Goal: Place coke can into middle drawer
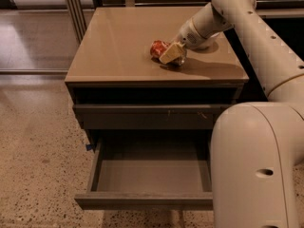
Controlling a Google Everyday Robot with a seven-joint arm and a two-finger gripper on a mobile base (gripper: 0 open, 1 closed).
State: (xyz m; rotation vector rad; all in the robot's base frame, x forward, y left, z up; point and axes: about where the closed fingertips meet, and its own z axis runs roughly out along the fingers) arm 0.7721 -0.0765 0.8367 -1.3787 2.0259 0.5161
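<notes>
The coke can (157,47), red and dented, lies on its side on the brown cabinet top (118,46), right of centre. My gripper (169,55) reaches down from the upper right and is shut on the can's right end, with a pale finger (172,52) across it. The can rests at or just above the surface. The middle drawer (147,201) stands pulled open below, toward the camera, its flat grey tray (152,172) bare.
A closed drawer front with small pale scratch marks (142,117) sits between the cabinet top and the open drawer. My arm's large white body (256,165) fills the lower right, beside the open drawer. Speckled floor (38,165) lies to the left.
</notes>
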